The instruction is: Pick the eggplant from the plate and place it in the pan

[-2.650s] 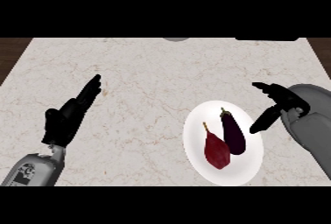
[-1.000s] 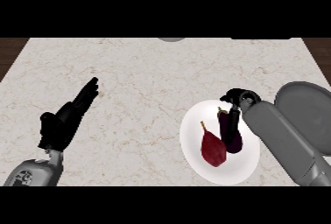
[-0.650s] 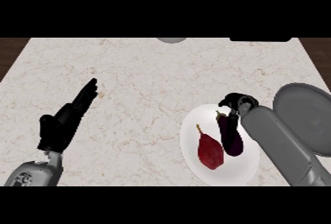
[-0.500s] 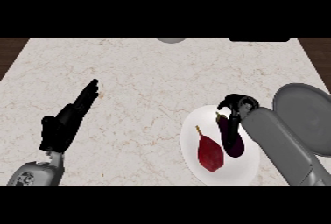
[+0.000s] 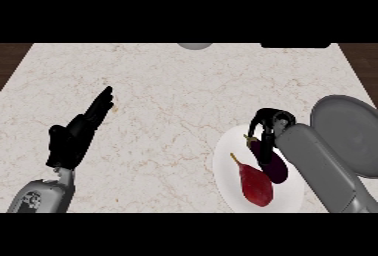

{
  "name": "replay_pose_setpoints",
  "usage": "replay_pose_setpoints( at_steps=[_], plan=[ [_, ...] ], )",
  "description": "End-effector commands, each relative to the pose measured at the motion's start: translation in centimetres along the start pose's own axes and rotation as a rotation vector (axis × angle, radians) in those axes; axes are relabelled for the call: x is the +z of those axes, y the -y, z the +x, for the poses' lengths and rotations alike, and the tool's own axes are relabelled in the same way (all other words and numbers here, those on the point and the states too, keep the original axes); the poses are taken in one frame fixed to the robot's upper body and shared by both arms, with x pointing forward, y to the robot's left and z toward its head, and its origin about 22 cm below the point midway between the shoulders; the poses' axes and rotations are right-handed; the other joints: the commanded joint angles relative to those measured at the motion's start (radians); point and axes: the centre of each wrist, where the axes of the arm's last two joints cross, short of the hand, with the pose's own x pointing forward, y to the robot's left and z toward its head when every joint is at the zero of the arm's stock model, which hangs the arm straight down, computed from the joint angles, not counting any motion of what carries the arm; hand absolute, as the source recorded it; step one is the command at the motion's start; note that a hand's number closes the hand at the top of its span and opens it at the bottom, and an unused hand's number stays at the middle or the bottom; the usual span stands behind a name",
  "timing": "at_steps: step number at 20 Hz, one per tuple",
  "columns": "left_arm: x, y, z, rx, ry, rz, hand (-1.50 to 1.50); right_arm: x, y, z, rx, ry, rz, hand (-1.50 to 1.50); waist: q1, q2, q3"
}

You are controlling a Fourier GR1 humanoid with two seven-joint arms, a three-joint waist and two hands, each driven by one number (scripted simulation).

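A dark purple eggplant point(image 5: 270, 161) lies on the white plate point(image 5: 226, 165) at the lower right, next to a red tapered vegetable point(image 5: 255, 184). My right hand point(image 5: 269, 123) sits over the eggplant's stem end with its fingers curled round it; the eggplant still rests on the plate. A grey round pan point(image 5: 348, 134) lies at the right edge, just right of the plate and partly behind my right forearm. My left hand point(image 5: 74, 138) is open at the left, fingers straight and pointing up and to the right, with nothing in it.
Along the counter's far edge a small grey round object point(image 5: 194, 45) and a black object point(image 5: 295, 45) are each cut off by the view. Dark wood shows beyond the counter's left and right ends.
My right hand came down from beside the plate onto the eggplant's stem end and curled its fingers there. The left hand has barely shifted.
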Motion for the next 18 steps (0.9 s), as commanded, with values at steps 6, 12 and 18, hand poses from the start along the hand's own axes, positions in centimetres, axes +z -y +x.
replay_pose_setpoints(
  at_steps=[6,12,18],
  plan=[
    [1.7,-1.5,-0.9,0.010,-0.033,0.047,0.00,4.5,-5.1,0.6,0.063,0.257,-0.289,1.50,-0.064,-0.010,0.018],
    [2.5,-3.3,-2.3,0.007,-0.101,0.118,0.00,11.8,-7.2,1.0,0.109,0.529,-0.670,1.50,-0.134,-0.039,0.019],
    [2.9,-2.2,-2.3,0.021,-0.085,0.126,0.00,19.2,-8.8,-1.9,0.040,0.681,-1.082,1.50,-0.149,-0.034,0.021]
  ],
)
